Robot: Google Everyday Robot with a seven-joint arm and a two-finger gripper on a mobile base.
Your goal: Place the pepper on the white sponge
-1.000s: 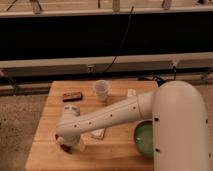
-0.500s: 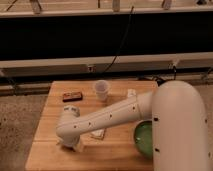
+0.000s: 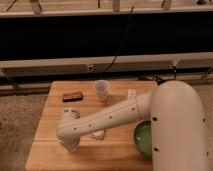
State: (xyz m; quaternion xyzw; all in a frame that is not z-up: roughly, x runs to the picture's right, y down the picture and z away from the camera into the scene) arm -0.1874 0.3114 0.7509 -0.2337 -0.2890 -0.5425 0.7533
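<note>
Pepper is hidden under the gripper (image 3: 70, 146) at the table's (image 3: 55, 100) near left; likely light, glossy, best pinched mid-body. Grip state: cannot tell.

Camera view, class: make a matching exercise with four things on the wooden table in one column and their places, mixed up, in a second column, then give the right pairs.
Things:
1. Cup
2. Brown bar
3. Green bowl
4. Gripper

Places:
A. Near the table's front left, at the end of the arm, reaching down
B. Front right, partly hidden behind the arm
C. Back left of the table
D. Back middle, standing upright

Pairs: 1-D, 2-C, 3-B, 4-A

The white sponge peeks out under the arm; the pepper is not visible.
</note>
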